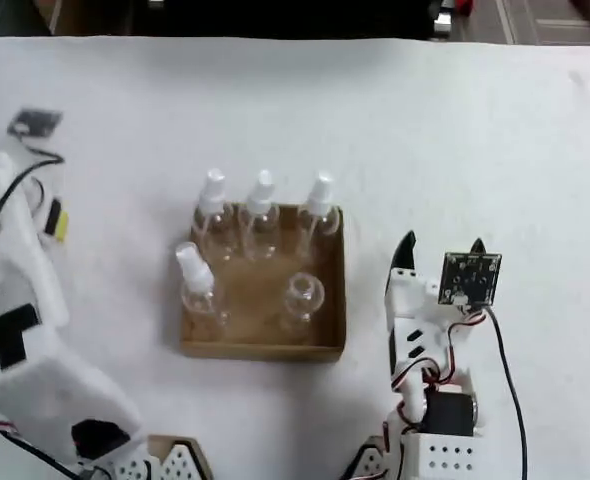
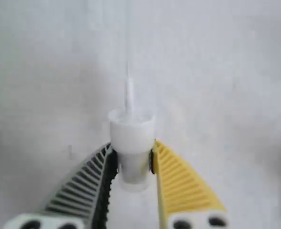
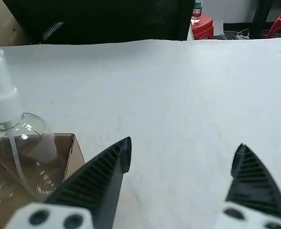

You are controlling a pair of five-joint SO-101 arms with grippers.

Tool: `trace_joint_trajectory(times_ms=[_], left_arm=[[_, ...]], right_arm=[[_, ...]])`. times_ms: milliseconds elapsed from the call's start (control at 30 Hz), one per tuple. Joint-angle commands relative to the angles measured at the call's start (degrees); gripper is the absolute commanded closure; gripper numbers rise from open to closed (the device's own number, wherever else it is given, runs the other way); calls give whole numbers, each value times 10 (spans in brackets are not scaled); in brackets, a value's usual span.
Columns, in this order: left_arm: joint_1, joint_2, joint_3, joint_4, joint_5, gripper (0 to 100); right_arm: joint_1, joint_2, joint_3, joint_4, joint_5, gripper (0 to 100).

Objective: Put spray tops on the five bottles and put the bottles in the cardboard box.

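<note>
The cardboard box (image 1: pixel 260 350) sits mid-table holding five clear bottles. Three capped bottles (image 1: pixel 261 218) line its far side, and a fourth capped bottle (image 1: pixel 197 285) stands at its near left. The near-right bottle (image 1: pixel 302 297) has an open neck and no top. My left gripper (image 2: pixel 132 162) is shut on a white spray top (image 2: pixel 131 138) whose thin tube points away over bare table; it sits far left of the box (image 1: pixel 53 222). My right gripper (image 1: pixel 442 248) stands open to the right of the box, with nothing between its fingers (image 3: pixel 183 148). A capped bottle (image 3: pixel 16 143) shows beside it.
My left wrist camera board shows above the white table at the far left, with a black cable near it. White table stretches beyond the box to the far edge. Dark furniture and red stools (image 3: pixel 205 26) stand past that edge.
</note>
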Motion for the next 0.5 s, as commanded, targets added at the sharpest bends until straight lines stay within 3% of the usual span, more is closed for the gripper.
trace_joint_trajectory(times_ms=[0,100,333,467], left_arm=[[25,-132,-101,142,1,979],[38,-208,-149,185,-13,980],[120,-379,-212,270,-133,980],[138,-455,-208,277,-138,980]], right_arm=[[-6,-5,-6,-13,10,701],[-6,-5,-6,-13,10,701],[-6,-5,-6,-13,10,701],[-5,-5,-9,-12,10,701]])
